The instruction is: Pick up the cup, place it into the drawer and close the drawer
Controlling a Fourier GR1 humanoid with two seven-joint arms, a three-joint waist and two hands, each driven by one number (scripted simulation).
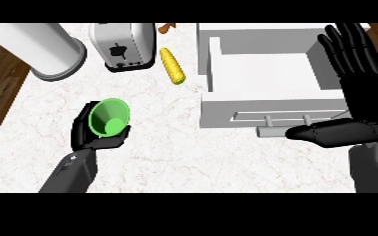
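Cup (109, 117) sits in left hand (92, 135) at counter (170, 150) front left, well apart from open drawer (266, 75) at right. Right hand (353, 75) stands along drawer's right side, thumb just before its handle (295, 121). Toaster (123, 45) behind cup; cylinder (44, 50) left of toaster; corn cob (172, 65) between toaster and drawer

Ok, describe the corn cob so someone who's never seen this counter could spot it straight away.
Start at the white open drawer on the right side of the marble counter. Just off the drawer's left wall, between it and the silver toaster, lies the corn cob. It is the only yellow thing there, long and slim, unlike the green cup in the left hand.
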